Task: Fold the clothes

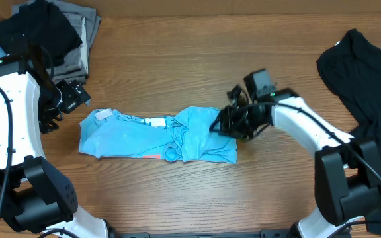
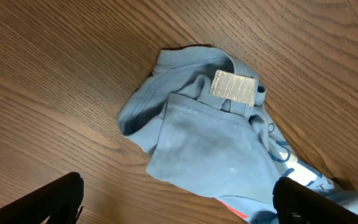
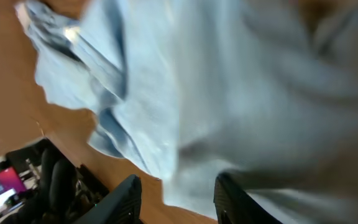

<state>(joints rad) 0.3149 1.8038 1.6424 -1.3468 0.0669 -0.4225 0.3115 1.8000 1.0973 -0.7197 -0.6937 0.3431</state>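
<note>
The clothes, a light blue T-shirt [image 1: 131, 139], lie bunched in a long strip across the middle of the table. White lettering [image 1: 154, 121] and a small orange-red mark [image 1: 152, 157] show on it. My left gripper [image 1: 71, 96] hovers open just off the shirt's left end. In the left wrist view the collar with its beige label [image 2: 234, 87] lies ahead, and the gripper [image 2: 179, 208] spans table and the shirt [image 2: 210, 143]. My right gripper [image 1: 218, 125] is at the shirt's right end. Its jaws stand apart [image 3: 179, 199] with the cloth's edge [image 3: 229, 81] between them, blurred.
A black garment [image 1: 45, 33] lies on grey folded garments [image 1: 88, 39] at the back left corner. Another black garment [image 1: 362, 73] is spread at the right edge. Bare wooden table [image 1: 177, 66] surrounds the shirt.
</note>
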